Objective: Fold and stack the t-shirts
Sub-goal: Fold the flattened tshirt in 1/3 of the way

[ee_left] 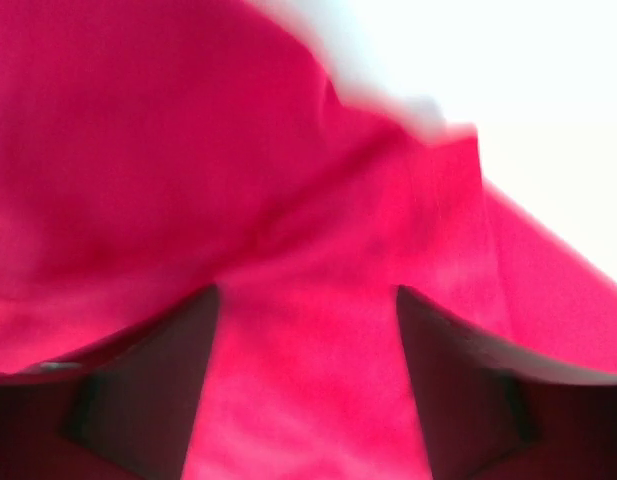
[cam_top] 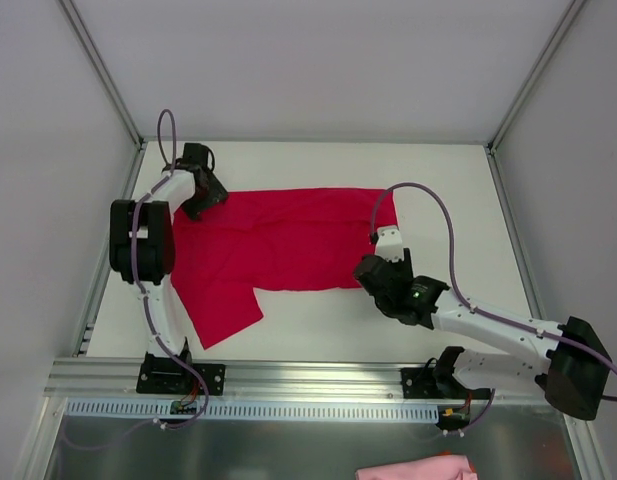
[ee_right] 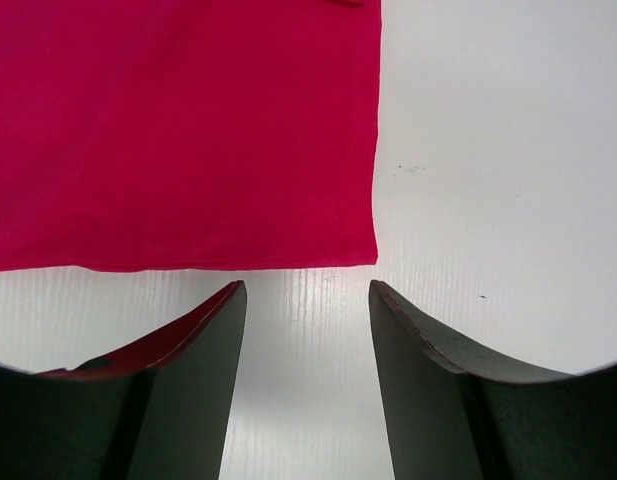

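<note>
A crimson-red t-shirt (cam_top: 288, 235) lies spread flat across the middle of the white table, one part hanging toward the near left. My left gripper (cam_top: 195, 203) is at its far left corner. In the left wrist view the left gripper (ee_left: 303, 290) is open, and blurred red cloth (ee_left: 188, 150) fills the space between and beyond the fingers. My right gripper (cam_top: 369, 270) is at the shirt's near right corner. In the right wrist view the right gripper (ee_right: 306, 285) is open and empty over bare table, just short of the shirt's corner (ee_right: 188, 130).
The white table (cam_top: 438, 200) is ringed by a metal frame and grey walls. A pink cloth (cam_top: 413, 468) lies off the table at the bottom edge of the top view, beyond the metal rail (cam_top: 288, 378).
</note>
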Motion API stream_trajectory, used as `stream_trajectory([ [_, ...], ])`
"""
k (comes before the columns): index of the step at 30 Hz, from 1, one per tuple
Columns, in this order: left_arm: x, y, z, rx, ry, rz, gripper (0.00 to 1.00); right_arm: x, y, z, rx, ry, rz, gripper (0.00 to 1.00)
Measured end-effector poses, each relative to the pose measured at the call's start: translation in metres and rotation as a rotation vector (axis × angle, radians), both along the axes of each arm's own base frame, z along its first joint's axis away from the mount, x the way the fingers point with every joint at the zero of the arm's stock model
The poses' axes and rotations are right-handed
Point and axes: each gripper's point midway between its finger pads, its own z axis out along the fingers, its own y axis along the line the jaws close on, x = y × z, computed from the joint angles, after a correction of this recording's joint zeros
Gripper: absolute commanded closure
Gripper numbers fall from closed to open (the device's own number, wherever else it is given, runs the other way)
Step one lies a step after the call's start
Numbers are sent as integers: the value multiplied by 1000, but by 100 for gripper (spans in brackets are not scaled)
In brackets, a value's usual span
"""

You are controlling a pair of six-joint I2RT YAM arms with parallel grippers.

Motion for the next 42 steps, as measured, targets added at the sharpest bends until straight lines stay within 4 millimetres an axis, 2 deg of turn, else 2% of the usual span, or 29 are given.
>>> stream_trajectory([
  [2, -14, -7, 11, 3, -28, -27, 17, 0, 0, -5, -21, 13, 0, 43],
  [4, -29, -17, 35, 3, -88, -55, 14, 0, 0, -10, -37, 23, 0, 43],
  [7, -53, -39, 94, 11, -262, -105, 9, 0, 0, -13, -48, 31, 1, 43],
  [11, -98, -90, 178, 4, -510, -205, 10, 0, 2, -11, -37, 27, 3, 43],
  [12, -110, -103, 190, -16, -556, -227, 10, 0, 2, -10, -32, 24, 4, 43],
  [13, -122, -113, 193, -32, -581, -248, 11, 0, 2, -8, -26, 20, 3, 43],
  [15, -147, -121, 181, -44, -577, -257, 17, 0, 2, -4, -7, 8, 2, 44],
  [16, -156, -119, 169, -33, -553, -253, 20, 0, 2, -1, 6, 0, 1, 44],
  [17, -166, -116, 153, -15, -513, -245, 29, 0, 2, 2, 17, -7, -1, 44],
  [20, -193, -105, 101, 40, -387, -232, 33, 0, 2, 5, 30, -15, -5, 44],
  [23, -222, -95, 70, 72, -316, -226, 39, 0, 2, 4, 28, -15, -5, 44],
  [25, -238, -94, 66, 73, -320, -224, 40, 0, 2, 3, 25, -13, -6, 44],
  [29, -262, -99, 72, 55, -359, -213, 40, 0, 3, -2, 5, 2, -3, 44],
  [32, -276, -97, 64, 88, -330, -194, 38, -1, 4, -7, -9, 15, 3, 44],
  [37, -283, -79, 40, 230, -220, -136, 37, -4, 10, -9, -19, 21, 29, 44],
  [42, -287, -74, 26, 281, -159, -102, 38, -5, 15, -8, -10, 15, 43, 44],
])
